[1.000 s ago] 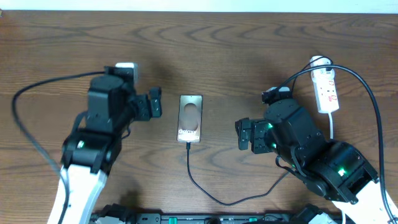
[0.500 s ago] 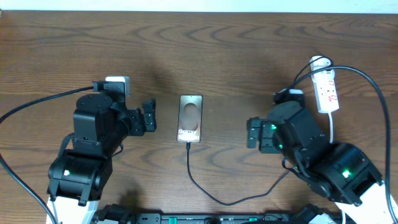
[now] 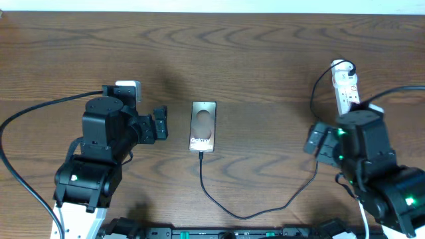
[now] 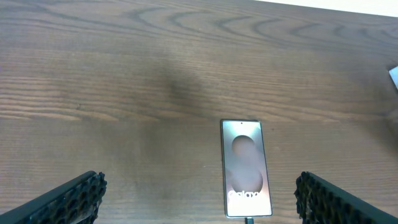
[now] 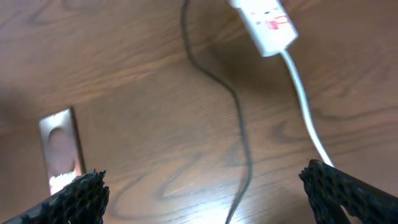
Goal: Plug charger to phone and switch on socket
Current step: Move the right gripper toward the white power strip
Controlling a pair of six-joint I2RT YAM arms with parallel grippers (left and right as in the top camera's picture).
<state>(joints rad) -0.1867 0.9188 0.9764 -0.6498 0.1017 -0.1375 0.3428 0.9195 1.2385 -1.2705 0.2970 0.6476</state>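
Phone (image 3: 203, 127) flat, long axis front-back, charger (image 3: 201, 174) at near end.

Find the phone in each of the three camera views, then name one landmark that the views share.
Overhead: the phone lies a little left of centre, its long side running up the picture.
Left wrist: the phone sits low in the picture, slightly right of centre.
Right wrist: the phone is near the lower left edge, blurred.
Shared landmark: the large round mark on its face shows in all three.

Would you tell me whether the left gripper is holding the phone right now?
No, the phone lies flat on the table, clear of the open left gripper.
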